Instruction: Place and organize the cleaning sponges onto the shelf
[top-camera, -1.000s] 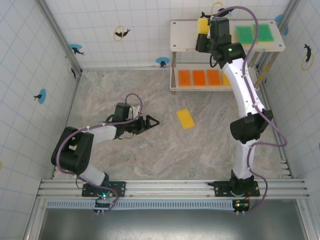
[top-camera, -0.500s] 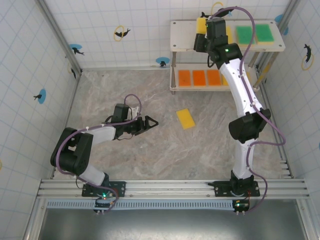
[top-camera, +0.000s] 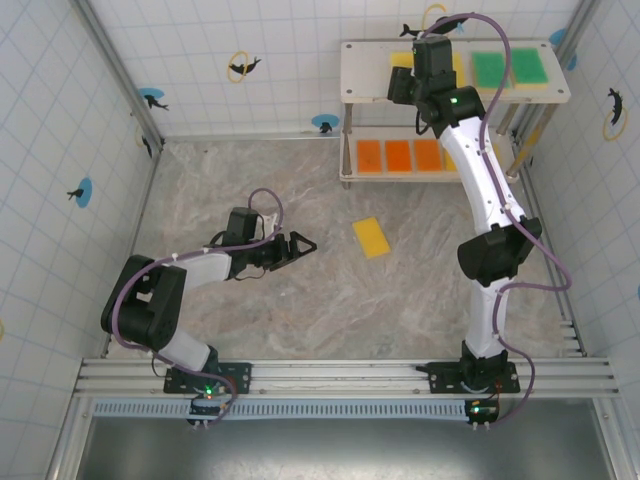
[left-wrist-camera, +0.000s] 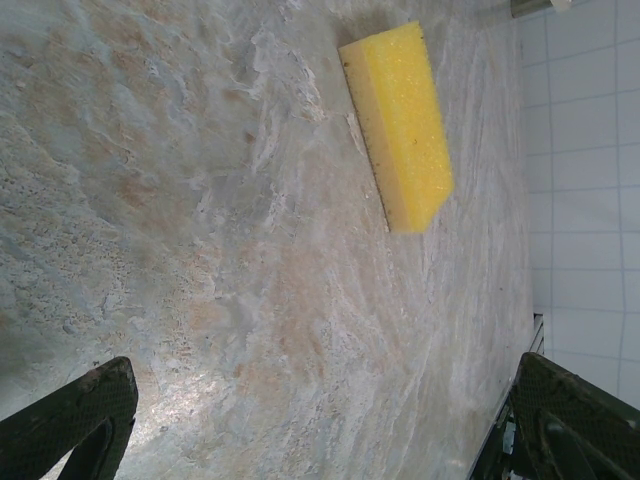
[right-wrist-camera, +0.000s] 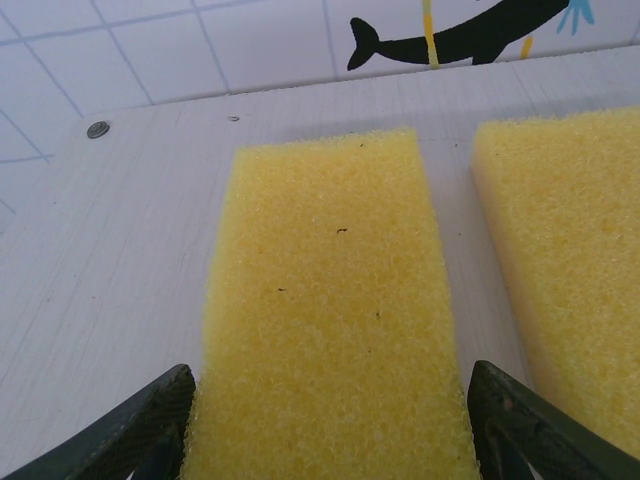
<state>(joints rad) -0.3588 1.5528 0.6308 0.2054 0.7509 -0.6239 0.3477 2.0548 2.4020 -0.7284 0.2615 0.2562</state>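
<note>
The right gripper (right-wrist-camera: 330, 385) straddles a yellow sponge (right-wrist-camera: 330, 260) lying flat on the shelf's (right-wrist-camera: 120, 250) top board, beside a second sponge (right-wrist-camera: 570, 240). Its fingers are parted and seem just clear of the sponge's sides. The left gripper (top-camera: 303, 243) hovers empty, fingers wide apart, near a loose sponge (top-camera: 371, 237) on the table (top-camera: 250, 180).

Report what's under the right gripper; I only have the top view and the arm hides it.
Observer: A yellow sponge lies flat on the shelf between the right gripper's fingers, looking unsqueezed.
Operator: Check its neighbour.
Observer: A second yellow sponge lies to its right, with a narrow gap between them.
Operator: Now check the left side.
Observer: The left gripper is wide open with nothing between its fingers; the table sponge lies ahead of it.
</note>
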